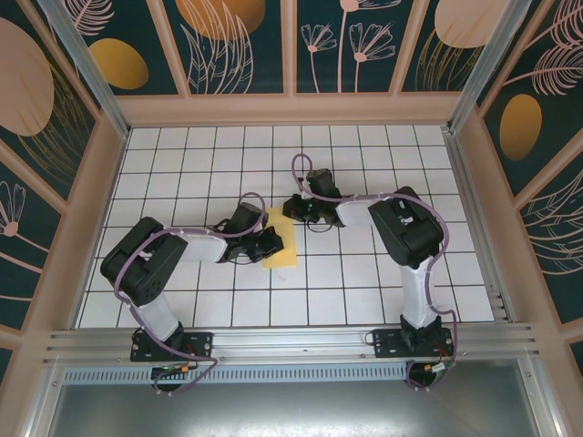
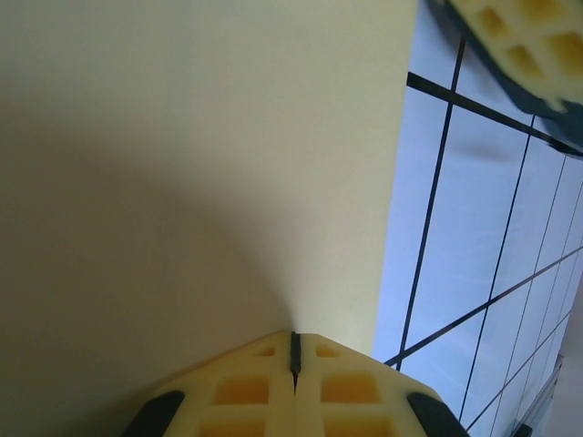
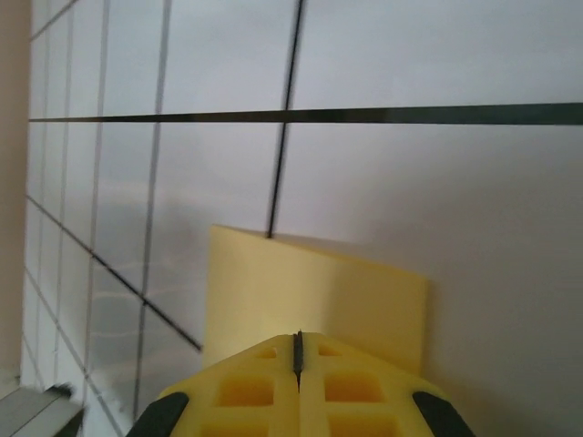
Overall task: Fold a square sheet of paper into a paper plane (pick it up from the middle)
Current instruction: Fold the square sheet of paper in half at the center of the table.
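Yellow square sheet of paper (image 1: 287,249) lies on the white tiled table (image 1: 383,273) near its middle, between the two arms. From above it shows as a narrow upright rectangle about one tile wide. The left gripper (image 1: 272,242) reaches in over its left edge, and the right gripper (image 1: 291,210) sits at its far end.

In the left wrist view the sheet (image 2: 200,164) spreads across most of the frame. It curves in toward the left gripper (image 2: 294,339), whose jaws are pressed fully together with their tips resting on the paper. One of the right gripper's fingers (image 2: 524,32) shows in the upper right corner above the tiles.

In the right wrist view the paper (image 3: 273,282) runs out from under the right gripper (image 3: 298,337). Its jaws are also fully closed, but I cannot tell whether they pinch the sheet or only rest on it.

Floral wall panels (image 1: 237,36) surround the table.
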Tool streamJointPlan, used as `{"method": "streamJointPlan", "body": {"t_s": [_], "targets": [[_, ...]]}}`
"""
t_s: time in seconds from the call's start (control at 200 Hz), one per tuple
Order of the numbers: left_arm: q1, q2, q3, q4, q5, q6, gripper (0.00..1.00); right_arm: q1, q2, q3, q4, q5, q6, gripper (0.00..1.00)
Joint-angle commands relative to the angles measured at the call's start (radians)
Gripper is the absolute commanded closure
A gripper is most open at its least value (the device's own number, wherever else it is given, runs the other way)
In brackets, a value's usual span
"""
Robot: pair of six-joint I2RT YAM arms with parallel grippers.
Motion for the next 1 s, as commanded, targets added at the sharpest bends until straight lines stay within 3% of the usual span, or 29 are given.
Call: {"method": "streamJointPlan", "body": {"t_s": [0.0,0.405,0.691,0.796,0.996], "targets": [[0.002,0.048,-0.041,-0.198,-0.061,0.02,1.0,-0.013,0.047,0.046,0.012,0.009,0.005,1.0],[0.002,0.054,-0.058,-0.195,-0.056,0.028,1.0,-0.109,0.079,0.151,-0.078,0.101,-0.009,1.0],[0.001,-0.014,0.063,-0.234,-0.052,0.068,1.0,-0.095,-0.063,0.143,-0.186,0.065,-0.114,1.0],[0.001,-0.082,0.128,-0.266,-0.064,0.074,0.84,-0.078,-0.138,0.049,-0.189,0.059,-0.092,1.0],[0.002,-0.239,0.118,-0.353,-0.202,0.032,0.46,-0.009,-0.243,-0.081,-0.184,0.037,-0.023,0.84]]}}
